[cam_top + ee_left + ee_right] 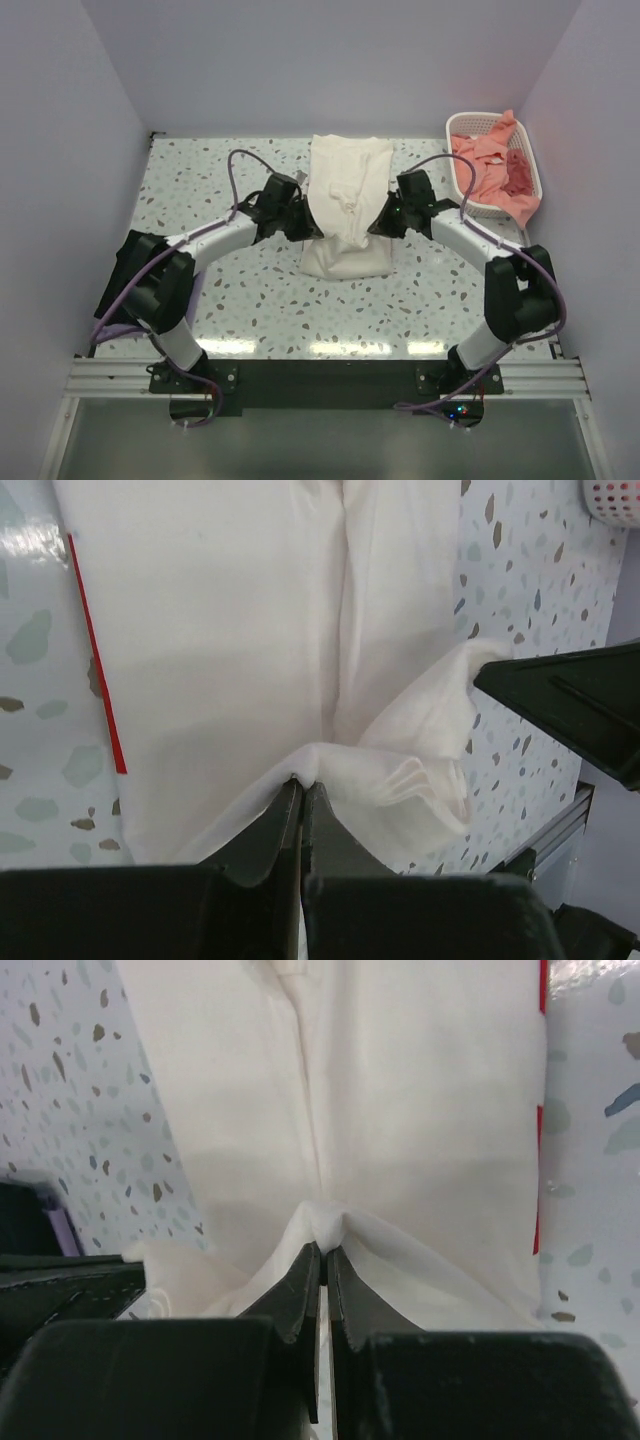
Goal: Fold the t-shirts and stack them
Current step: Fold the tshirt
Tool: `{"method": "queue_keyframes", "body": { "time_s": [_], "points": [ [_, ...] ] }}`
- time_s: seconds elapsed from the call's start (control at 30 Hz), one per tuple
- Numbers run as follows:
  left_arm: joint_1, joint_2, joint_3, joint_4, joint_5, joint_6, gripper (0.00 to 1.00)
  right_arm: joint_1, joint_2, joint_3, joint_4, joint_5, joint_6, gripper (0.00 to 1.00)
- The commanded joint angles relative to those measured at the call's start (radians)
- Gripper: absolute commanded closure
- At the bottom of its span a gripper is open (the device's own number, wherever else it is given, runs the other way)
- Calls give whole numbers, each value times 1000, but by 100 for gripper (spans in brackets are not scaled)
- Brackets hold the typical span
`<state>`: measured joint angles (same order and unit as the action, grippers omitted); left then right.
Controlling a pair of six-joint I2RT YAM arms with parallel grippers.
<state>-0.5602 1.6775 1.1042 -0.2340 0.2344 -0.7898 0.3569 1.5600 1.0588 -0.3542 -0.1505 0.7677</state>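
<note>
Now the left gripper [302, 785] and right gripper [325, 1250] are both clenching folds of the cream-white t-shirt [345, 200] on the speckled table [250, 295].

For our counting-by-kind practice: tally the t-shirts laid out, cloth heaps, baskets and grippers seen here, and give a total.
cream-white t-shirt: 1
pink cloth heap: 1 (pieces in it cannot be told)
white basket: 1
grippers: 2 (left gripper, right gripper)
Total: 5
</note>
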Motion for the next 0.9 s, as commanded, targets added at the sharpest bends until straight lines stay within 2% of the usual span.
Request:
{"method": "queue_keyframes", "body": {
  "time_s": [0.0,0.33,0.87],
  "points": [
    [37,47,95,84,-6,-49,100,-47,79,70,95,-40,-11,100],
    [131,234,256,102,0,-62,100,-142,241,199,113,-50,-5,100],
    [198,350,361,108,49,-40,100,-222,336,271,132,-115,15,100]
  ]
}}
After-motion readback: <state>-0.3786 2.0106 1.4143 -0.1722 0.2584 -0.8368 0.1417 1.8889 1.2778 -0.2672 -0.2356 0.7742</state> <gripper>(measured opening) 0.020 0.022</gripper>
